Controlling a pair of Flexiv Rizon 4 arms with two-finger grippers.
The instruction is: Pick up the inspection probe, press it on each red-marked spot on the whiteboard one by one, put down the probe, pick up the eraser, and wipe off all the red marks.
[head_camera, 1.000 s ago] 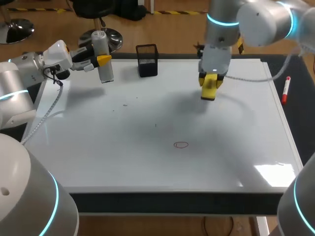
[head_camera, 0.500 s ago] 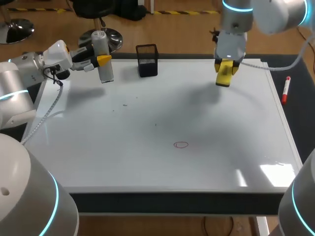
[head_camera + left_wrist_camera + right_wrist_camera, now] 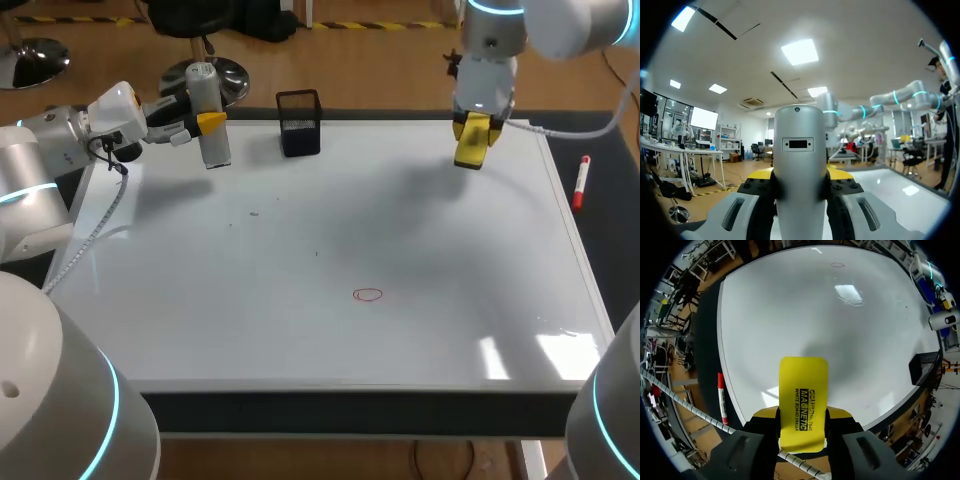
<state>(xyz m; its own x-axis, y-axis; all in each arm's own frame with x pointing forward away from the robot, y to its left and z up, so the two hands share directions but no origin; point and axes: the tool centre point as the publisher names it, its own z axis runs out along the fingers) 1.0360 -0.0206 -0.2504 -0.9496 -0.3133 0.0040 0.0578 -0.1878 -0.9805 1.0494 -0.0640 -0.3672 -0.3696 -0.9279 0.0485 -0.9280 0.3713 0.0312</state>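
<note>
Glossy, smooth white across the whiteboard, mirroring lamps; satin silver-grey, metal-like, on the probe; smooth yellow plastic on the eraser; black wire mesh for the pen cup; shiny plastic on the marker; dark matt along the bench edge; faintly glossy pale shell on the left arm.

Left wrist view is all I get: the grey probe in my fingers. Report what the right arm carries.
Observer: The right arm's fingers are shut on the yellow eraser, over the whiteboard's far right corner.
Operator: List the marks on the board.
Observer: One red circle, near the middle, toward the near edge.
Operator: Name what stands by the probe.
Observer: A black mesh holder, at the far edge, to the probe's right.
</note>
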